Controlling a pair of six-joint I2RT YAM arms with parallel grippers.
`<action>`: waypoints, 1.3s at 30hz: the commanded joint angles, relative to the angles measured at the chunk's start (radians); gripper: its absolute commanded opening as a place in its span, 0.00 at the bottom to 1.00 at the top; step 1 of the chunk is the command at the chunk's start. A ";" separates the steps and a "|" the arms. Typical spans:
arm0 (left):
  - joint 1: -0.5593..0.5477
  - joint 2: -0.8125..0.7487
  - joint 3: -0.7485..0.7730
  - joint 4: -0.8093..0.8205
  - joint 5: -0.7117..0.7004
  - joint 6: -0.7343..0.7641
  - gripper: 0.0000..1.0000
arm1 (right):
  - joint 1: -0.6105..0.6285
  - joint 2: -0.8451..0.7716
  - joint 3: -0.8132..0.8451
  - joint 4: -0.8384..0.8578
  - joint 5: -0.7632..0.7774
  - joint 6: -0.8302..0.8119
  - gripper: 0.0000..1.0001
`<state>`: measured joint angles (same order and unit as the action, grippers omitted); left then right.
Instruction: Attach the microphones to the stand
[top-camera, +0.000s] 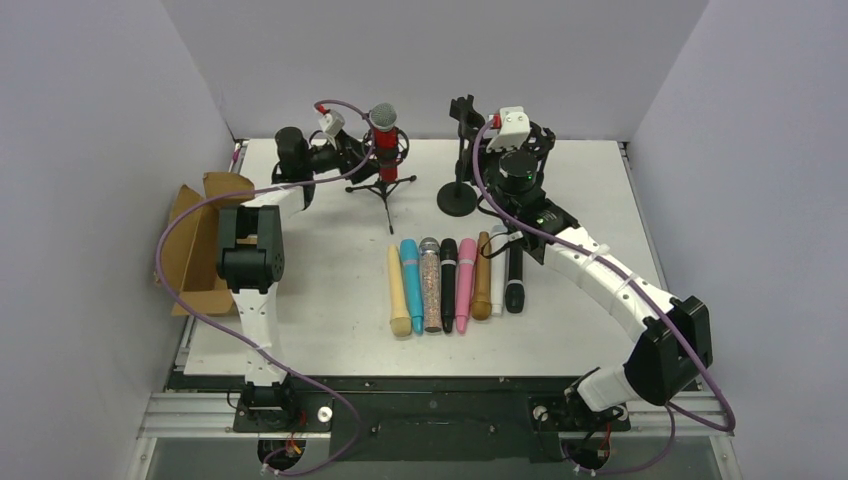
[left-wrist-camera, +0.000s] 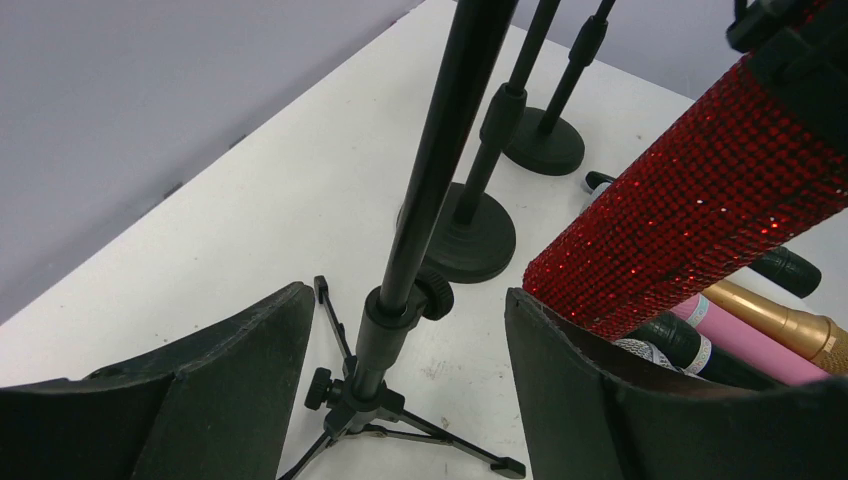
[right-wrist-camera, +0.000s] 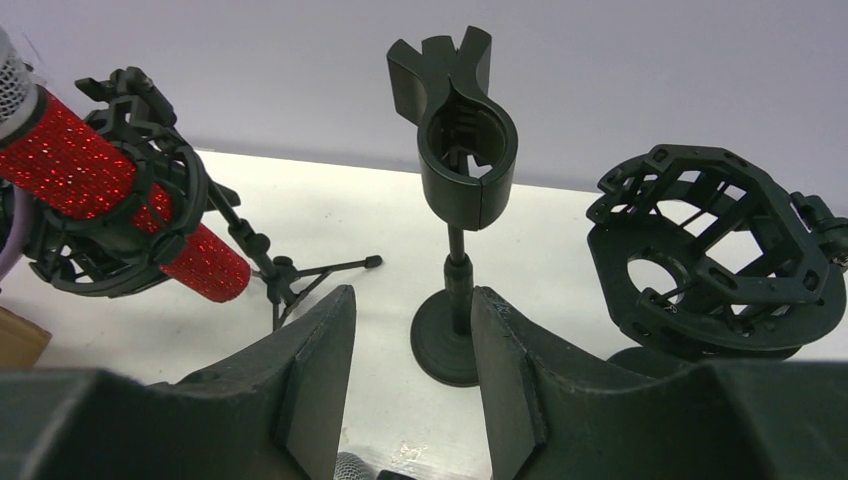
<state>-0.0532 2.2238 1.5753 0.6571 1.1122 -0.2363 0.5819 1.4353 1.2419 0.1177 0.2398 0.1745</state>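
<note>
The red microphone (top-camera: 383, 140) with a grey mesh head sits in the shock mount of a tripod stand (top-camera: 384, 190); it also shows in the left wrist view (left-wrist-camera: 700, 200) and the right wrist view (right-wrist-camera: 90, 190). My left gripper (top-camera: 350, 152) (left-wrist-camera: 410, 330) is open, its fingers either side of the tripod pole (left-wrist-camera: 440, 150), apart from it. Several microphones lie in a row mid-table: cream (top-camera: 398, 293), teal (top-camera: 411, 272), glittery (top-camera: 431, 285), black (top-camera: 448, 285), pink (top-camera: 465, 283), golden-brown (top-camera: 482, 277). My right gripper (top-camera: 497, 150) (right-wrist-camera: 412, 300) is open and empty, facing an empty clip stand (right-wrist-camera: 465, 150).
An empty shock mount (right-wrist-camera: 710, 250) stands right of the clip stand. The clip stand's round base (top-camera: 457, 198) sits behind the row. A white microphone (top-camera: 498, 270) and another black one (top-camera: 515, 285) lie under my right arm. A cardboard box (top-camera: 205, 245) sits at the left edge.
</note>
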 joint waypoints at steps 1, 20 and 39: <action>-0.007 0.028 0.028 0.131 0.012 -0.043 0.66 | -0.012 0.005 0.040 0.009 0.013 0.018 0.41; -0.030 0.240 0.367 -0.044 -0.143 0.071 0.29 | -0.035 0.036 0.036 0.047 0.072 -0.003 0.30; 0.036 0.048 0.248 -0.244 -0.189 0.103 0.97 | -0.130 0.192 0.418 -0.131 -0.136 0.003 0.76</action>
<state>-0.0570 2.4622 1.9453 0.4381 0.8871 -0.1310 0.4767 1.6165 1.5188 0.0574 0.2337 0.1814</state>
